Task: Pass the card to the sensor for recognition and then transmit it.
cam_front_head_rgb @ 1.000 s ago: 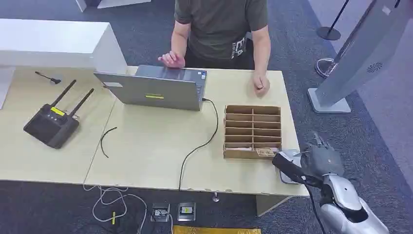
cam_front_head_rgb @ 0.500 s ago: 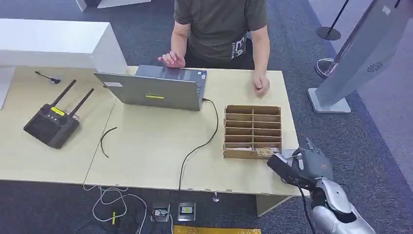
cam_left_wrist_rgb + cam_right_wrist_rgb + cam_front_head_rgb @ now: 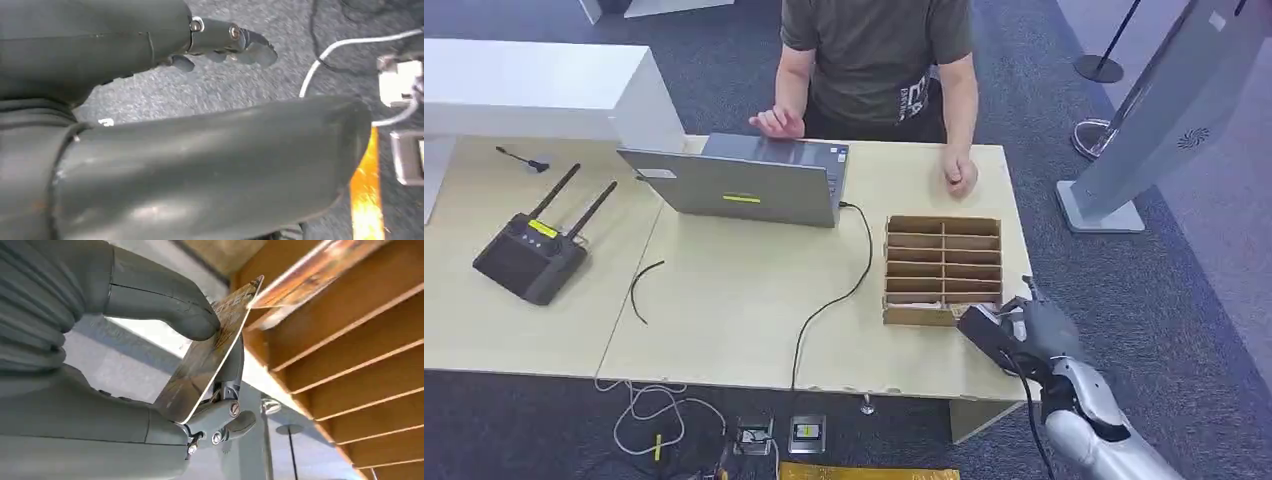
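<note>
Dark grey carpet (image 3: pixel 1184 300) surrounds a pale wooden table (image 3: pixel 724 310), which we view from above. Nearest to us, our right hand (image 3: pixel 1036 330) sits at the table's near right corner, just beside the cardboard compartment tray (image 3: pixel 942 268). In the right wrist view, the thick grey thumb (image 3: pixel 165 300) presses a patterned card (image 3: pixel 207 357) against the darker fingers (image 3: pixel 227 390) behind it, so this hand pinches the card, which stands tilted on edge. The card's free corner lies close to a second card (image 3: pixel 305 275) resting in the tray's near compartment; we cannot tell whether the two touch. Our left hand (image 3: pixel 200 145) hangs over the carpet with its fingers (image 3: pixel 235 42) extended and apart, holding nothing; white cables (image 3: pixel 345 50) lie on the floor beneath it. Farther along the table, a black cable (image 3: pixel 834 300) runs to a grey laptop (image 3: pixel 744 180), and a black device with two antennas (image 3: pixel 529 250) rests toward the left. At the far edge, a person (image 3: pixel 879 60) in a dark shirt sits with one hand beside the laptop and the other on the table. A grey kiosk (image 3: pixel 1169 110) stands on the carpet at the far right.
</note>
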Controlling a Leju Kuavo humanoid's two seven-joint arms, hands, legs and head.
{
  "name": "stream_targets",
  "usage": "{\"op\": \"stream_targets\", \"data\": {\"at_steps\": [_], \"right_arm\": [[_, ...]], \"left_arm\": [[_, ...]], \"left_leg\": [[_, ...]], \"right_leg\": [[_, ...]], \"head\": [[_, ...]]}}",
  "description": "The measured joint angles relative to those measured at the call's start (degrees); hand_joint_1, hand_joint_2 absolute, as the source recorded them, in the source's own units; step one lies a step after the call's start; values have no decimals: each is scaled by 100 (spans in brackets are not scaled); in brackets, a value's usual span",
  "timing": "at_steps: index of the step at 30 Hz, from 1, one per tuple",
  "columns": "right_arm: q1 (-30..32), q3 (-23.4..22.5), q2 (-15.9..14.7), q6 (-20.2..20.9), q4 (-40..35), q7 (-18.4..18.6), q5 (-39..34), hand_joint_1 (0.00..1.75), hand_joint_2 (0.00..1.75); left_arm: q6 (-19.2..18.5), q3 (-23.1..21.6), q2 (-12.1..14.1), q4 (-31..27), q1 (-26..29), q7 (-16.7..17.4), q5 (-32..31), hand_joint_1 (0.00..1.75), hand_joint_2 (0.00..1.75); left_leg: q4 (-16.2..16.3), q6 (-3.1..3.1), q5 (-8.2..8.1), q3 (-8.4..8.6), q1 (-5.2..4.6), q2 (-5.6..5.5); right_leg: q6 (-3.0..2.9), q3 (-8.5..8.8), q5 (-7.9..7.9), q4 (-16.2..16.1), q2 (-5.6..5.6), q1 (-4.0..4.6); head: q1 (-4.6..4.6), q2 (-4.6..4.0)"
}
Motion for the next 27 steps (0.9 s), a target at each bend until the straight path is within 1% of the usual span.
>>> {"op": "stream_targets", "data": {"at_steps": [2,4,7,9,11,16,20,27], "right_arm": [[-6,35,13,-87,26,65,-28,175,175],[12,81,-11,-227,46,243,-33,175,175],[100,105,-122,-350,37,413,35,175,175],[149,105,-203,-361,31,485,111,175,175],[182,105,-275,-359,13,573,240,175,175],[251,79,-452,-339,-114,735,398,175,175],[288,41,-625,-324,-267,877,536,175,175],[335,-85,-831,-315,-507,962,616,175,175]], "left_arm": [[2,4,-11,-15,-1,0,-63,0,0],[118,7,0,-74,70,0,-216,0,0],[374,4,155,-365,308,79,-417,0,0],[437,4,263,-568,459,168,-489,0,0],[463,4,345,-721,542,223,-557,0,0],[457,4,455,-993,613,273,-584,0,0],[426,4,505,-1124,621,273,-592,0,0],[424,4,553,-1283,627,273,-608,0,0]], "left_leg": [[0,0,0,1,0,1],[0,0,-2,1,0,3],[0,-4,-7,1,1,13],[0,-4,-8,1,0,20],[0,-4,-8,1,0,24],[0,-4,-6,3,0,24],[1,-4,-6,5,0,24],[0,-4,-7,3,0,24]], "right_leg": [[0,-1,0,0,3,0],[-1,-3,-1,0,11,0],[-1,-5,-2,-1,17,1],[-1,-10,-2,-1,28,1],[-1,-8,-2,-2,26,0],[1,-6,1,-2,28,0],[1,-6,2,-2,27,0],[0,-7,1,-2,27,0]], "head": [[0,0],[-2,0],[0,0],[-2,0],[-4,0],[-2,0],[-2,0],[-2,0]]}}
